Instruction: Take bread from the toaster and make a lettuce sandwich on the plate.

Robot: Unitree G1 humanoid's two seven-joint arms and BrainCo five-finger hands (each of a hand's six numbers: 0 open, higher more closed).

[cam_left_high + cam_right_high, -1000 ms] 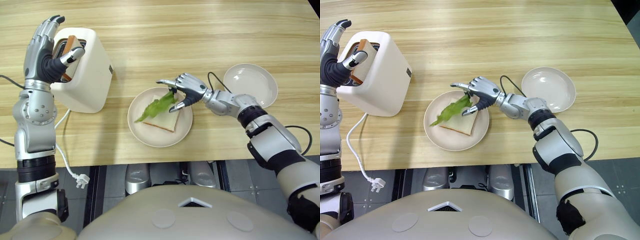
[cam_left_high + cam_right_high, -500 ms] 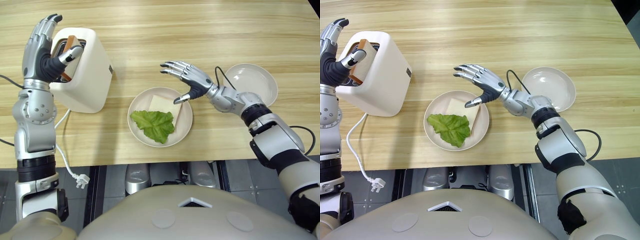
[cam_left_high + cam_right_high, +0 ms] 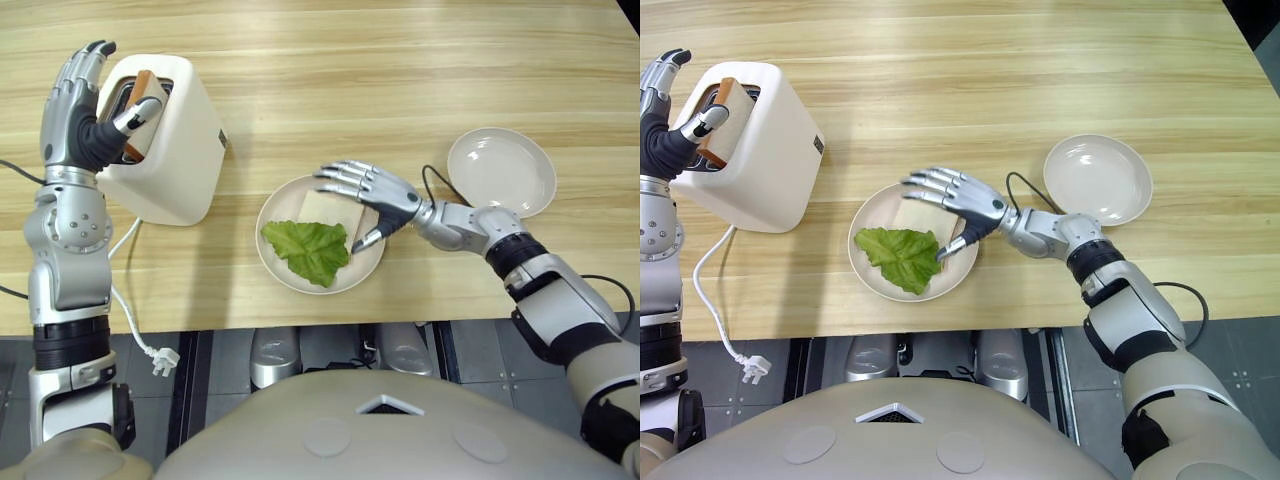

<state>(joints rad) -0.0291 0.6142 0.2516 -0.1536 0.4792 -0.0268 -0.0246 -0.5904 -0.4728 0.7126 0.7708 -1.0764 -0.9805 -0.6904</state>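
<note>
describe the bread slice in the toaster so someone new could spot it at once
Find the white toaster at the left end of the table, beside the left hand. A bread slice stands upright in its top slot, brown crust showing. The other slice lies flat on the plate, partly under the lettuce leaf.

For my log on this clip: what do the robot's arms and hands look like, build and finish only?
The left hand and right hand are silver metal with dark grey palms and darker fingertips. The left arm and right arm are pale silver-grey rounded shells, split by black bands at the joints. A thin black cable loops out at the right wrist.
</note>
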